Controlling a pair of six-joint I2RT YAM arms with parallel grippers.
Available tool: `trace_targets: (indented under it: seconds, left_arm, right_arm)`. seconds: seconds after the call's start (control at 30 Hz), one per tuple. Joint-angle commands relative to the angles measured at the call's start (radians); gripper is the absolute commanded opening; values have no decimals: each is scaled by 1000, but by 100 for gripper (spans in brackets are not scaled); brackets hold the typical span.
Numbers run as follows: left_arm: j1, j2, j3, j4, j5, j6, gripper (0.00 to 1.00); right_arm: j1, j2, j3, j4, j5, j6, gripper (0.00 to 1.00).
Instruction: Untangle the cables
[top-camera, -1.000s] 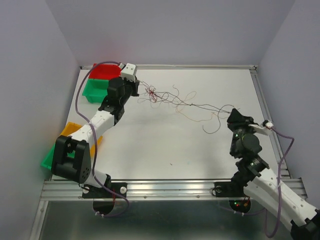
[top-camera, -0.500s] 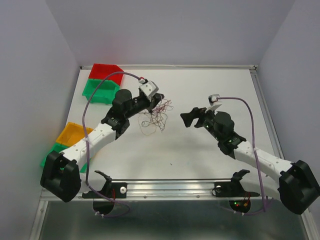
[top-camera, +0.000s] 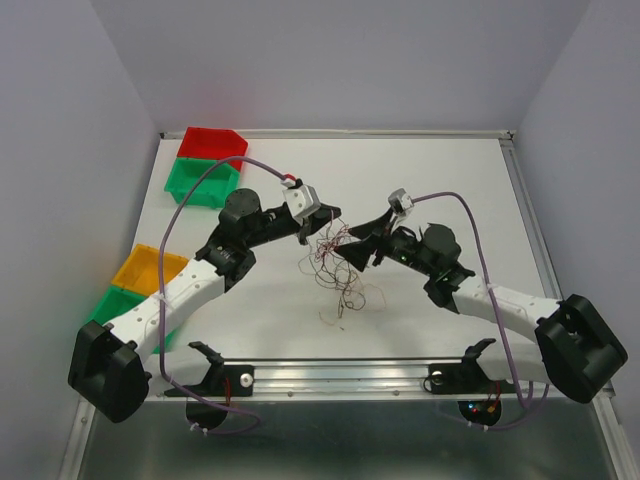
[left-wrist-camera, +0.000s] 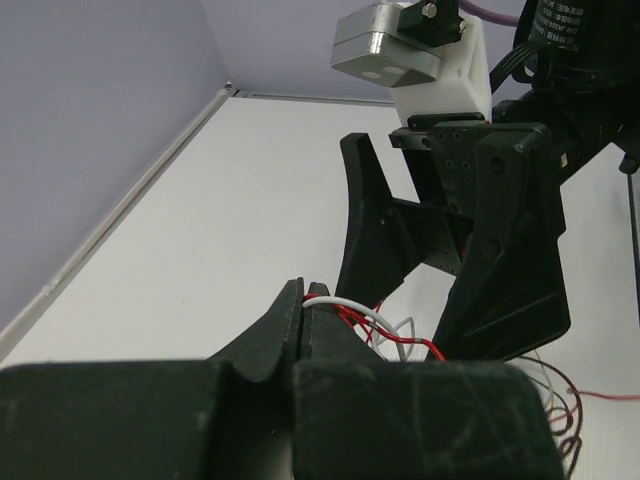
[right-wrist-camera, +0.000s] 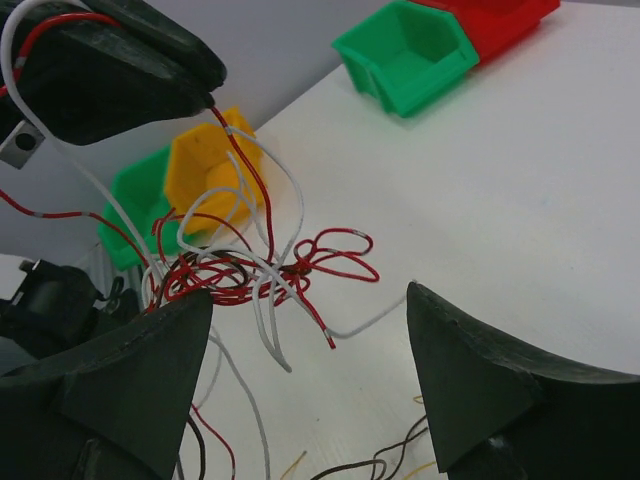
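The cables (top-camera: 335, 262) are a small tangle of thin red, whitish and dark wires hanging from my left gripper (top-camera: 320, 224) over the middle of the table, with the lowest loops trailing toward the near edge. In the left wrist view my left gripper (left-wrist-camera: 303, 290) is shut on a white and a red strand of the cables (left-wrist-camera: 375, 325). My right gripper (top-camera: 358, 246) faces it from the right, close up. Its jaws stand wide open around the hanging cables (right-wrist-camera: 250, 270), and my right gripper (right-wrist-camera: 308, 292) touches none of them.
A red bin (top-camera: 212, 142) and a green bin (top-camera: 203, 180) stand at the far left corner. A yellow bin (top-camera: 150, 270) and another green bin (top-camera: 115, 305) sit at the left edge. Thick purple cables (top-camera: 470, 215) loop above both arms.
The wires, stretched across the table a second ago, now hang bunched from the left gripper. The right gripper has let go, opened and swung in to the tangle. The left arm moved toward the centre.
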Motion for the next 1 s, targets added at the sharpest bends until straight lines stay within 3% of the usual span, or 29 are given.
trace_targets:
  seconds: [0.0, 0.13, 0.2, 0.23, 0.33, 0.5, 0.53, 0.63, 0.67, 0.73, 0.77, 0.87, 0.93, 0.97]
  left_arm:
    - [-2, -26, 11, 36, 51, -12, 0]
    - [-5, -16, 19, 36, 107, -36, 0]
    - [-14, -13, 21, 36, 147, -44, 0]
    - [-17, -13, 22, 34, 160, -45, 0]
    - [-20, -26, 21, 34, 131, -45, 0]
    - [-19, -104, -13, 62, -171, -39, 0]
    - [-16, -143, -25, 75, -286, -45, 0]
    - [6, -223, -88, 163, -542, -73, 0]
    - [13, -238, -100, 183, -604, -78, 0]
    - [33, -264, -116, 217, -753, -94, 0]
    - [46, -267, -114, 215, -786, -102, 0]
    - [113, -276, -99, 206, -856, -131, 0]
    - [133, -279, -99, 206, -876, -145, 0]
    - [144, -286, -99, 207, -873, -157, 0]
  right_arm:
    - [25, 18, -4, 192, -112, 41, 84]
    - [35, 2, -17, 198, -83, 55, 82]
    - [38, -2, -20, 203, -70, 58, 63]
    - [36, -1, -18, 209, -82, 60, 39]
    - [39, -1, -18, 206, -70, 61, 19]
    - [38, -30, -29, 131, 143, 46, 9]
    - [39, -34, -27, 72, 197, 46, 6]
    - [39, -60, -17, -68, 488, 69, 1]
    - [38, -67, -17, -102, 653, 83, 1]
    - [36, -96, -26, -182, 807, 141, 0]
    - [35, -105, -32, -205, 945, 162, 1]
    - [28, -151, -46, -285, 1149, 267, 7]
    - [25, -169, -52, -334, 1228, 307, 16]
    - [24, -194, -63, -340, 1253, 321, 15]
